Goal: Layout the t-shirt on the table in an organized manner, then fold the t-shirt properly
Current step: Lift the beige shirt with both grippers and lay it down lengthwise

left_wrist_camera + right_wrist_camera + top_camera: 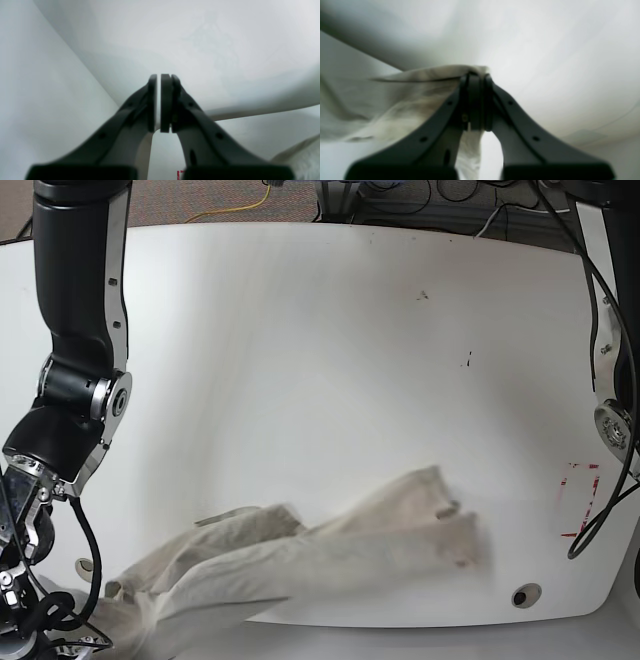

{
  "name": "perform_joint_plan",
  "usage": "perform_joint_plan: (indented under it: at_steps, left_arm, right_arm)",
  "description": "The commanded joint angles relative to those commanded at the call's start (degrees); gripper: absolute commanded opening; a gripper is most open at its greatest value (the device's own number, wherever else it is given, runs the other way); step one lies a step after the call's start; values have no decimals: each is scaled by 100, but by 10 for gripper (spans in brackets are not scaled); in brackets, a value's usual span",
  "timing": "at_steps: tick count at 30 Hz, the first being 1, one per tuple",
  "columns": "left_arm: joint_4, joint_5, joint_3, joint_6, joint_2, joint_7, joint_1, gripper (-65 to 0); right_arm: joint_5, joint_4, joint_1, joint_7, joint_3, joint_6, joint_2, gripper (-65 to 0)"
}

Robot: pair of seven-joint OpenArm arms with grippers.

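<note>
The beige t-shirt (320,555) lies crumpled in a long diagonal band along the near edge of the white table (300,360), its right end blurred. In the right wrist view my right gripper (477,75) is shut on a bunched fold of the t-shirt (402,100), which trails off to the left. In the base view that arm (75,400) reaches down to the shirt's lower-left end at the table's corner. My left gripper (158,76) has its pads together with only a hairline gap and no cloth visibly pinched. It is out of sight in the base view.
A red tape rectangle (580,500) and a grommet hole (521,595) mark the table's near right, and a second hole (83,563) sits near left. My left arm (610,420) stands at the right edge. Cables (470,210) run behind the far edge.
</note>
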Motion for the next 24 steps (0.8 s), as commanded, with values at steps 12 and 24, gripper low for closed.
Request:
perform_joint_plan:
  at_steps: [12, 24]
  left_arm:
    - [527, -35, -18, -488, 185, 246, 2031, -637]
    - [668, -343, -35, -488, 1398, 202, 3947, -357]
  right_arm:
    - [9, 879, -1538, -70, 26, 0, -18, -645]
    - [9, 1134, -2066, -70, 35, 0, -18, -645]
